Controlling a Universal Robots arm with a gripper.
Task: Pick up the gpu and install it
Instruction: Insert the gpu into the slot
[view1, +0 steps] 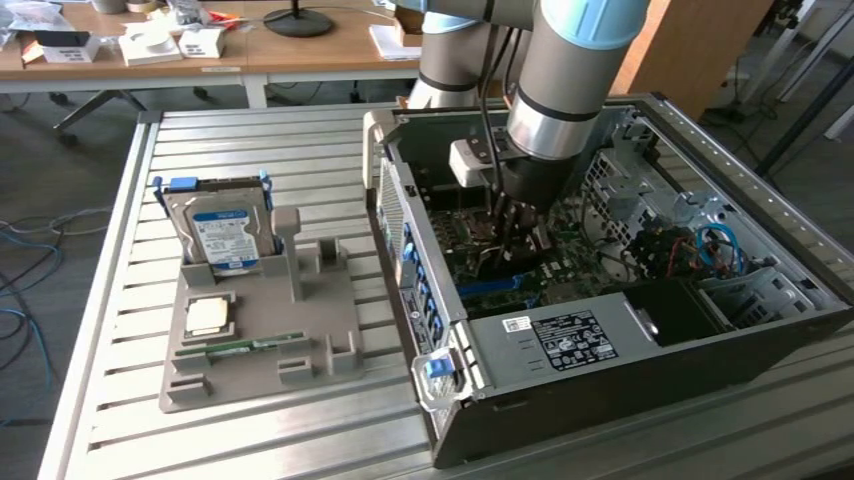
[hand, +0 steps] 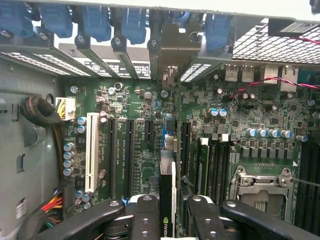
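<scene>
We find the slatted table (view1: 240, 440) bearing the open case (view1: 534, 420), with the arm (view1: 574, 60) reaching into it. A white label (view1: 567, 340) on the case carries print too small to read. On the tray (view1: 254, 370), the hard drive (view1: 220, 235) bears a blue label, likewise unreadable. Over the motherboard (hand: 250, 115), the gripper (hand: 172, 215) stands part-closed, its fingers (hand: 145, 215) clamping the gpu (hand: 166, 185) edge-on. The card shows a small green logo.

- In the exterior view, case (view1: 400, 230) walls ring the gripper (view1: 514, 250); the open top gives the one free way;
- power supply (view1: 567, 340) blocks at six o'clock; cables (view1: 701, 245) at three;
- tray (view1: 234, 385) stands at nine o'clock, free table slats (view1: 267, 440) beyond.
</scene>
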